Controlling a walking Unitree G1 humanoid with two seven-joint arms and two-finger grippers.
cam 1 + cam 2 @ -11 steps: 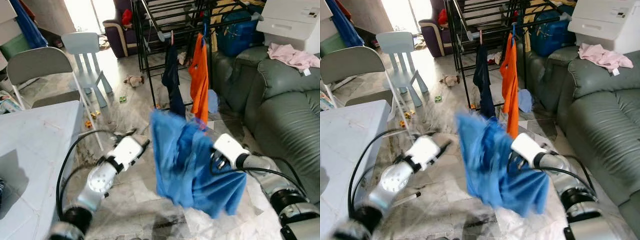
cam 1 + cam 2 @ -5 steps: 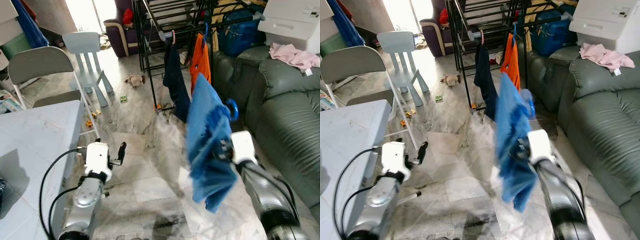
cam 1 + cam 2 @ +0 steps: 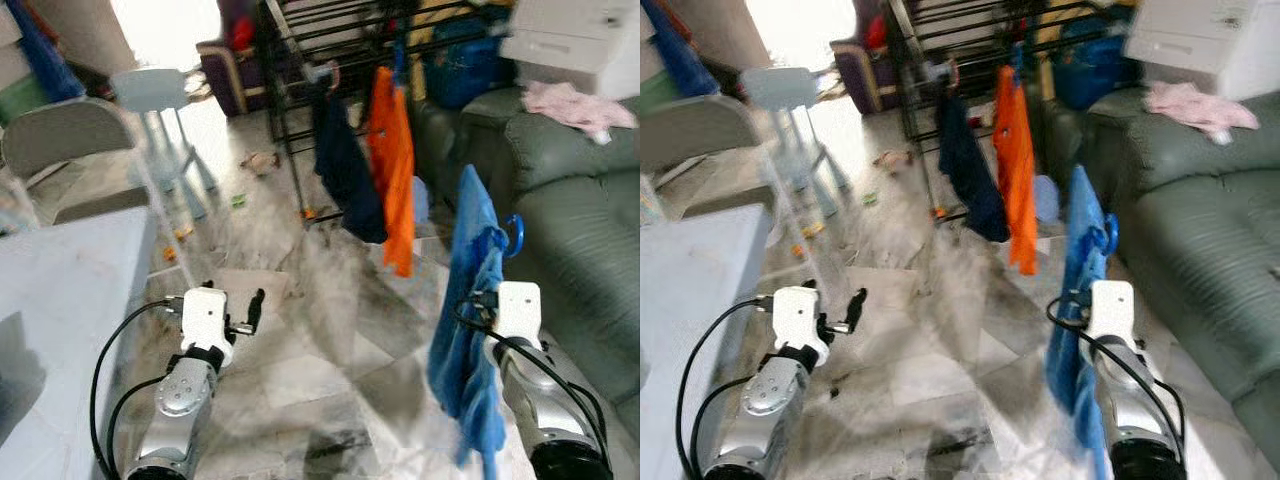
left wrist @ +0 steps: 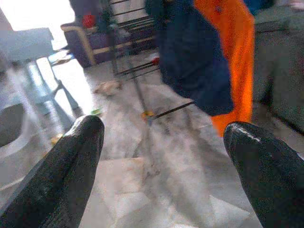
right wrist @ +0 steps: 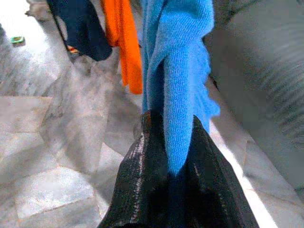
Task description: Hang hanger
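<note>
right wrist view: blue garment pinched, not yet on the rack

the right gripper (image 5: 167, 156) has its two fingers pressed onto the blue garment (image 3: 468, 300), which it holds upright at the middle right of the left eye view; a blue hook of the hanger (image 3: 514, 236) shows beside the cloth, though blur makes the hanger body hard to see. the drying rack (image 3: 330, 40) stands at the top centre, well apart, and already carries an orange shirt (image 3: 392, 160) and a dark garment (image 3: 343, 168). so i judge the carrying is under way and the hanging itself is left to do. the left gripper (image 4: 164, 147) is spread wide and holds nothing, low left. no container is part of this scene as far as i can tell.
</note>
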